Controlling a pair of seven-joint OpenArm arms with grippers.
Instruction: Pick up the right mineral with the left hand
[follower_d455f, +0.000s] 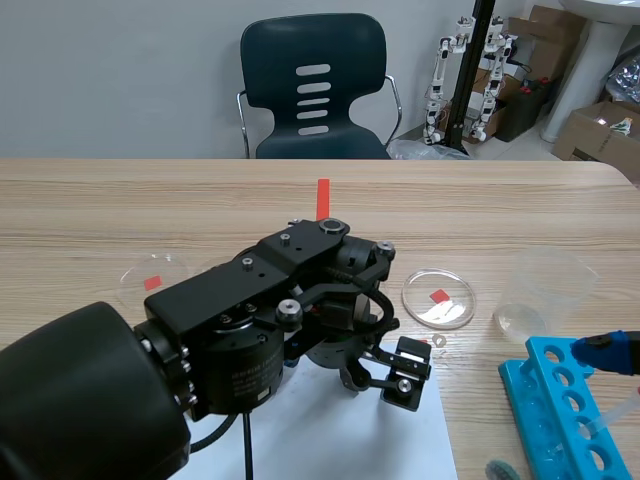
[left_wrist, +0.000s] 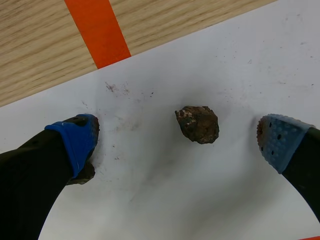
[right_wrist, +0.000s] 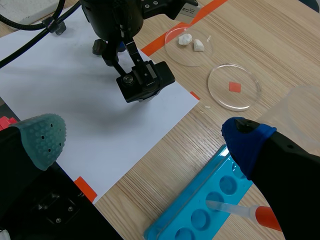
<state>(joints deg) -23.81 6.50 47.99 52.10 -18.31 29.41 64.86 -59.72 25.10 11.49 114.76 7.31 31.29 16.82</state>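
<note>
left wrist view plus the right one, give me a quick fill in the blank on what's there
1. The brown mineral lies on a white sheet of ____.
2. The left gripper has its fingers ____, one on each side of the mineral.
3. One petri dish holds two small ____ pieces.
4. The dropper rests on a rack coloured ____.
Missing words: paper; open; white; blue.

Small lumpy dark-brown mineral (left_wrist: 197, 124), pale-flecked, loose on the white paper sheet (left_wrist: 165, 195).
</note>
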